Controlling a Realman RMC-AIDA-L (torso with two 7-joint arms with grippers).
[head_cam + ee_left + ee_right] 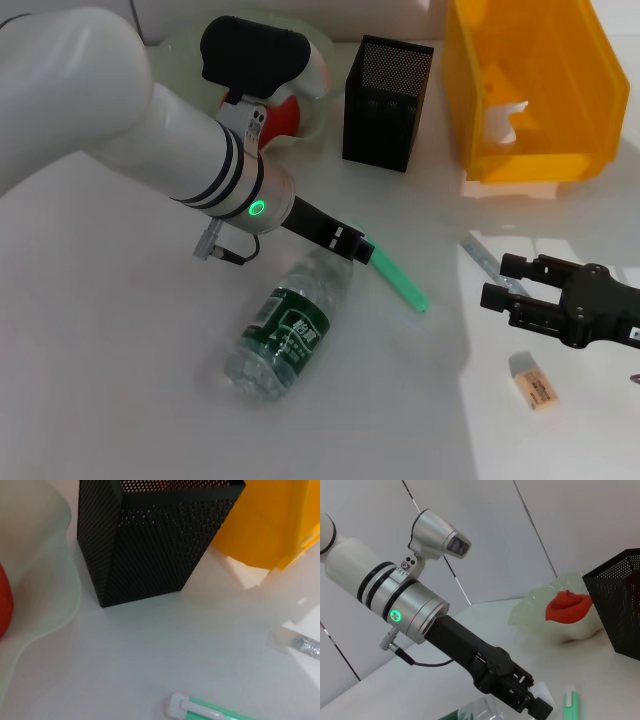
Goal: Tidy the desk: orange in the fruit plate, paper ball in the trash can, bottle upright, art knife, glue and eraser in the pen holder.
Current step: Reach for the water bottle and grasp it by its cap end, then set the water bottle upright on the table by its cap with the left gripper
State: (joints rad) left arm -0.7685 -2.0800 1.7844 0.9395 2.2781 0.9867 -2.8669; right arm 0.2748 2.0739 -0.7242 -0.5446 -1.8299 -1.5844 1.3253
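Your left gripper (pixel 352 247) is down at the cap end of the bottle (pixel 283 331), which lies on its side on the table (pixel 120 380); whether its jaws are clamped on the neck, you cannot tell from these views. Just beyond its tip lies the green art knife (pixel 400 283), touching or nearly touching the gripper. The pen holder (pixel 387 102) stands upright ahead of the gripper, and the trash can (pixel 530 90) sits beside the holder, with the paper ball (pixel 503 120) inside. The orange (pixel 282 118) rests in the fruit plate (pixel 325 110), behind your left arm.

Your right gripper (pixel 510 292) hangs low over the table, well apart from the left one, fingers spread with nothing between them. The eraser (pixel 533 380) lies just beside it, and a grey strip (pixel 482 254) lies just ahead of its fingertips
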